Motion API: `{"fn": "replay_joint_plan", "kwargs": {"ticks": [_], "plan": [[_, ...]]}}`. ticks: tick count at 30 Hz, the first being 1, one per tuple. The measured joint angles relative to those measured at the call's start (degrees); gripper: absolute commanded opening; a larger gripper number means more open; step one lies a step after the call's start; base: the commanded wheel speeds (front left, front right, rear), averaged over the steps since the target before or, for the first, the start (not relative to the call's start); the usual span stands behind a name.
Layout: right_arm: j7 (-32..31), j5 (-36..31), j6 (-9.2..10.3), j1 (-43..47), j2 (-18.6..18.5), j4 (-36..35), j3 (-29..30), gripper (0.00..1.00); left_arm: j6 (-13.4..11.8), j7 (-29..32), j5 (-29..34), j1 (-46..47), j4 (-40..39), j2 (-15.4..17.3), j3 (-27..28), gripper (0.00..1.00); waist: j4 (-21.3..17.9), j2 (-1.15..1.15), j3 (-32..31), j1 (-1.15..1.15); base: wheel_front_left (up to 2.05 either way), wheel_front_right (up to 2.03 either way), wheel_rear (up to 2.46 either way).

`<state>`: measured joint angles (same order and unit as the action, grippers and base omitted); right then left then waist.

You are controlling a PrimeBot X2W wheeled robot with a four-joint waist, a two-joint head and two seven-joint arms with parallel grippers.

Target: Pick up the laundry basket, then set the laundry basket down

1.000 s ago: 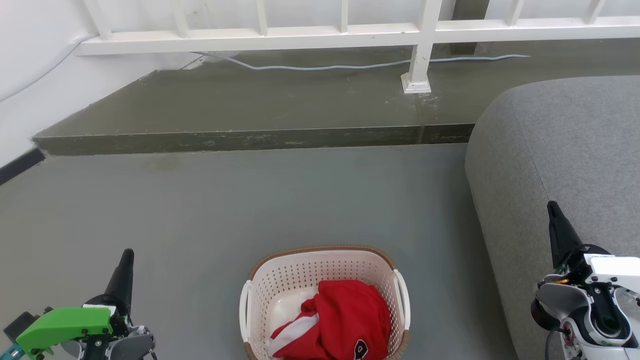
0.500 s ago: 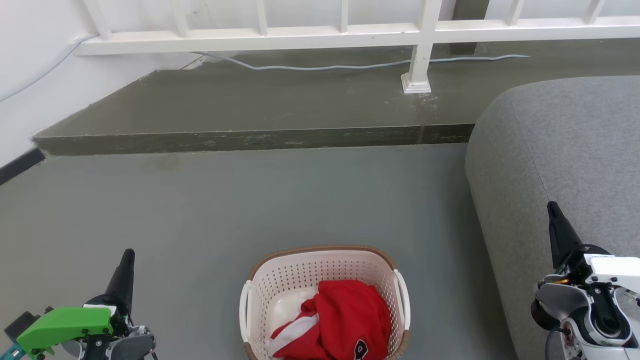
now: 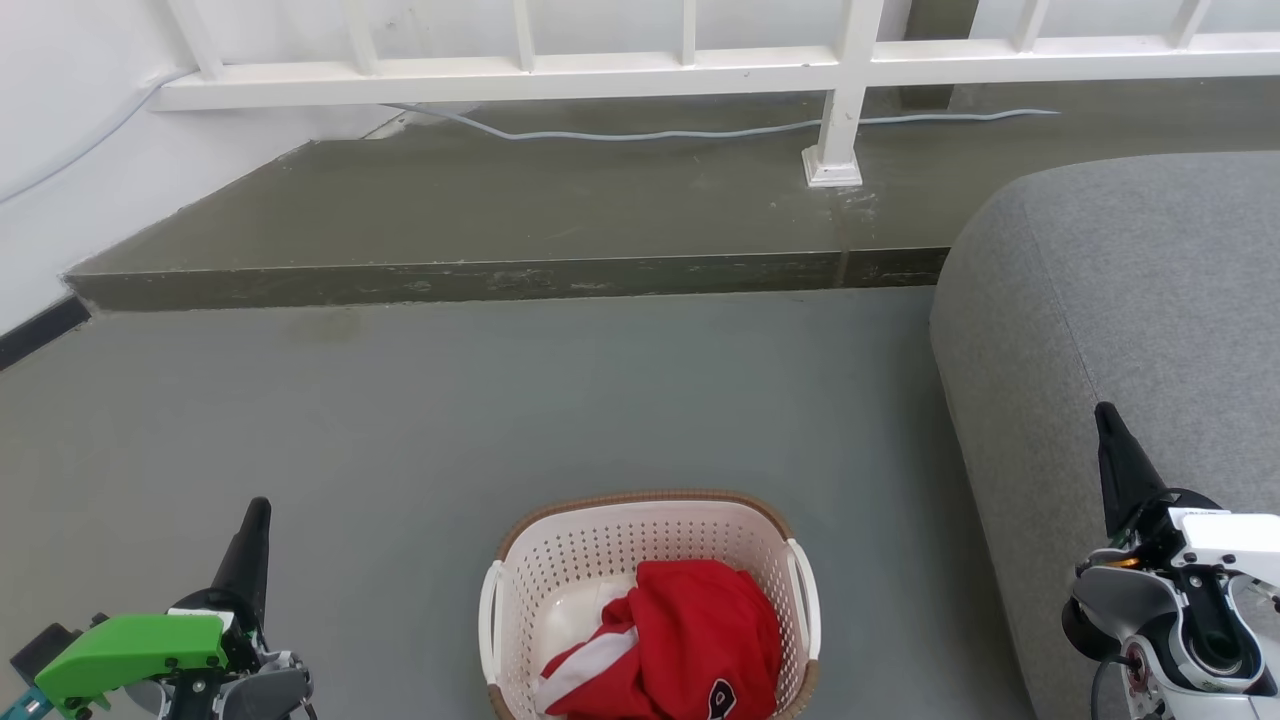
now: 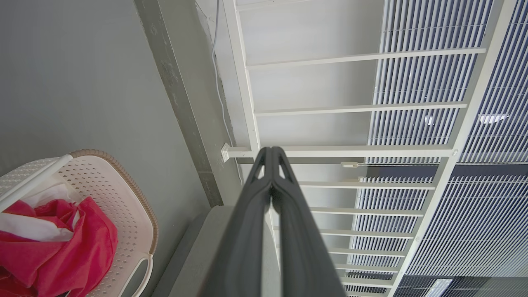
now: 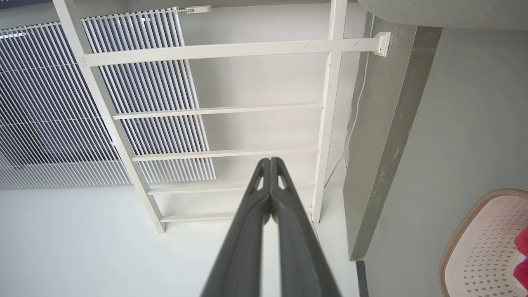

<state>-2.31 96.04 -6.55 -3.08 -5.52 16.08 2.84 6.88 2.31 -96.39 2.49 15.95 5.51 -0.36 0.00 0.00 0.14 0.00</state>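
Here, both of my grippers hang in the air and hold nothing. My left gripper (image 4: 271, 152) has its two dark fingers (image 4: 247, 231) pressed together, with no gap at the tips and nothing between them. My right gripper (image 5: 270, 161) is the same: its two fingers are squeezed together and touch nothing else. In the head view the left one is low on my left side, above the grey floor (image 3: 500, 400). The right one is low on my right side, by the grey sofa (image 3: 1120, 300). The laundry basket (image 3: 600, 548) sits on the floor between them, near the bottom of the head view, well apart from both grippers. It stands upright with its open top up. Its two white loop handles (image 3: 487, 620) are on its left and right sides. A red and white cloth (image 3: 700, 640) lies bunched up inside it. Past the basket there is a low dark step (image 3: 500, 272). On the step stands a white railing (image 3: 600, 72), with a pale cable (image 3: 700, 131) lying under it.
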Motion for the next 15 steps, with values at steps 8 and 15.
{"fn": "replay_joint_plan", "kwargs": {"ticks": [8, 15], "plan": [[0.00, 0.00, 0.00, -0.01, 0.02, -0.01, 0.07, 0.00, 0.00, 0.01, 0.00, 0.01, -0.01, -0.09, 0.04, 0.00, 0.00, 0.00, 0.00, 0.00, 0.00, 0.00, 0.00], [-0.01, 0.00, 0.00, -0.01, 0.04, -0.02, 0.12, 0.00, 0.00, 0.18, 0.01, 0.02, -0.02, -0.16, 0.09, 0.00, 0.00, 0.00, 0.01, 0.00, 0.00, 0.00, 0.00]]}}
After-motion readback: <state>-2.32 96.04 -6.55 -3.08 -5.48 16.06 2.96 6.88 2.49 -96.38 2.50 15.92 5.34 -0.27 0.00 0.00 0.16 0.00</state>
